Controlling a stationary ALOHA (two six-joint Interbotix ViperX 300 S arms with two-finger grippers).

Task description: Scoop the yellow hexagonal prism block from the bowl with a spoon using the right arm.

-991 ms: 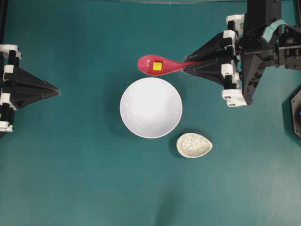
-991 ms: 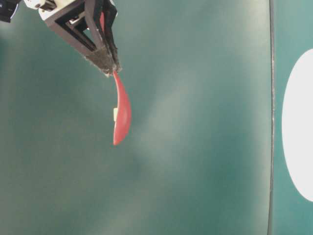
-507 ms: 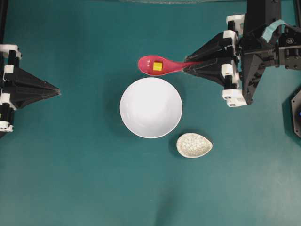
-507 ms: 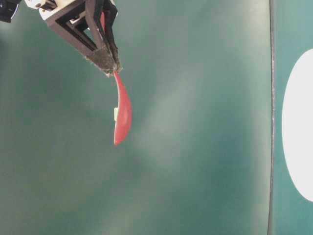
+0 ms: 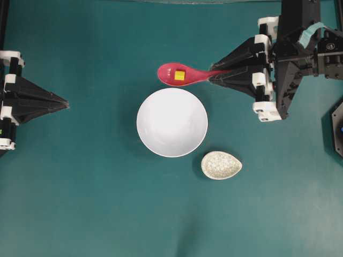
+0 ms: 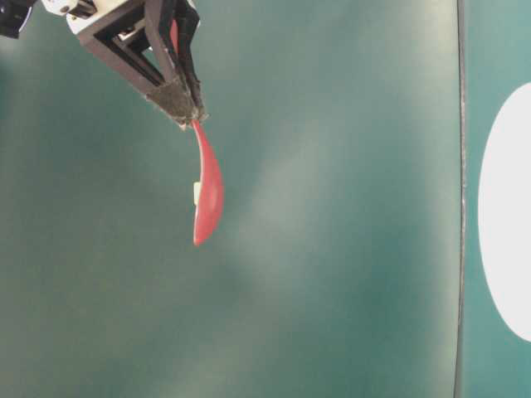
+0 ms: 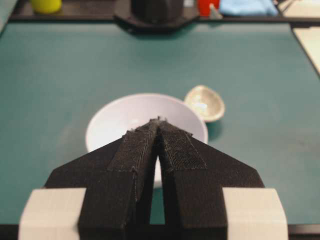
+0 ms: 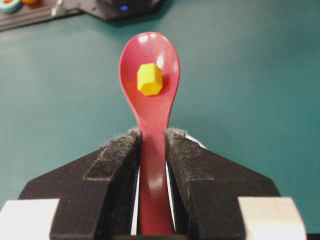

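My right gripper [image 5: 211, 76] [image 8: 152, 134] [image 6: 189, 121] is shut on the handle of the pink-red spoon [image 5: 179, 74] [image 8: 150, 100] [image 6: 207, 195], which it holds level above the table, just beyond the far rim of the white bowl [image 5: 172, 122] [image 7: 125, 116] [image 6: 506, 215]. The yellow hexagonal prism block [image 5: 179, 75] [image 8: 149, 79] lies in the spoon's scoop. The bowl looks empty from overhead. My left gripper [image 5: 65, 101] [image 7: 159, 121] is shut on nothing at the left edge, pointing toward the bowl.
A small speckled egg-shaped spoon rest [image 5: 221, 165] [image 7: 204, 102] sits on the teal table right of the bowl's near side. Dark fixtures and small coloured items line the table's far edge in the wrist views.
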